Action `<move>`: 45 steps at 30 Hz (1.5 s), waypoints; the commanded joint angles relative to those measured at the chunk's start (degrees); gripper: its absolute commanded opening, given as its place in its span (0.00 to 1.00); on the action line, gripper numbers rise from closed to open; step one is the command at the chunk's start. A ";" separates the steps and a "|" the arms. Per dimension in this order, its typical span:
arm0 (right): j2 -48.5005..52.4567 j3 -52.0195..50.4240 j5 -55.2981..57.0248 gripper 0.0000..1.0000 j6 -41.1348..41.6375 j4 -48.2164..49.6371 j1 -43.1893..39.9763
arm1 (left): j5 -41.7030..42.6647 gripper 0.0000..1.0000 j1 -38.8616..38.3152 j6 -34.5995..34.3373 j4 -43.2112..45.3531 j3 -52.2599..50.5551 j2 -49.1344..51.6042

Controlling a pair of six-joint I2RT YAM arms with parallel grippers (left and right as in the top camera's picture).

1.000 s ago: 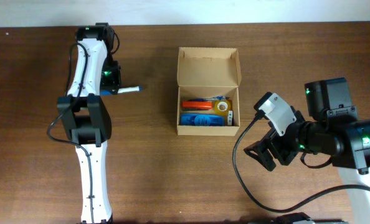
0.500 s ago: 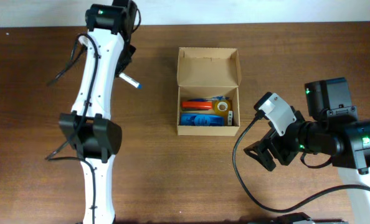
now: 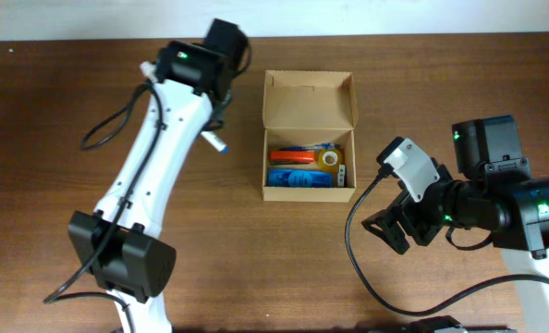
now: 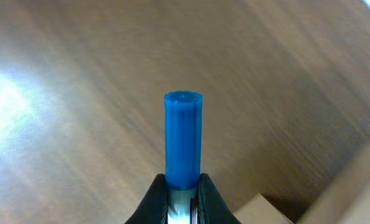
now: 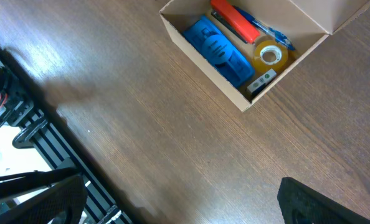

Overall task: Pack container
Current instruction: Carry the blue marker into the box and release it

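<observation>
The container (image 3: 309, 100) is sitting open near the middle of the counter (image 3: 256, 268) in the overhead view. Its flap lid is standing up on the 12 o'clock side. Inside, a flat blue box (image 3: 298, 178) is lying along the 6 o'clock wall. An orange-red stationery item (image 3: 291, 155) is lying just at 12 o'clock of that box. A roll of clear tape (image 3: 330, 159) is resting toward 3 o'clock, with a small white piece (image 3: 344, 173) just at 5 o'clock of it, against the wall. What looks like a blue pen is showing behind the orange-red item, though it is too small to tell for sure.

The left arm is reaching from the 7 o'clock corner of the overhead view up toward the container. The left claw (image 4: 182, 185) is clenching a marker (image 4: 183, 137) by its body, with the blue cap sticking out past the fingertips. In the overhead view the marker is hanging at about 9 o'clock of the container, near its wall but apart from it. In the left wrist view a tan cardboard corner is showing at 5 o'clock of the cap, blurred.

The right claw (image 5: 182, 186) is hovering at 4 o'clock of the container, well apart from it. It is released, its fingers (image 5: 54, 196) spread wide with nothing between them. In its wrist view the container is showing at 1 o'clock.
</observation>
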 commanded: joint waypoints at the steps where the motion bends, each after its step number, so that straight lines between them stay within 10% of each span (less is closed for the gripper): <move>1: -0.17 -0.20 -0.52 0.99 0.42 -0.07 -0.07 | -1.44 0.02 -3.08 7.65 4.46 -0.22 0.11; 10: -0.17 -0.20 -0.52 1.00 0.42 -0.07 -0.07 | -1.40 0.02 -11.72 66.49 24.26 -0.22 8.74; 14: -0.17 -0.20 -0.52 0.99 0.42 -0.07 -0.07 | 13.29 0.02 -14.38 104.21 26.36 -0.22 9.07; 19: -0.17 -0.20 -0.52 0.99 0.42 -0.07 -0.07 | 27.87 0.01 -16.17 119.73 24.20 -0.22 9.07; 45: -0.17 -0.20 -0.50 0.99 0.42 -0.07 -0.07 | 28.81 0.02 -15.30 125.42 22.80 -0.22 19.04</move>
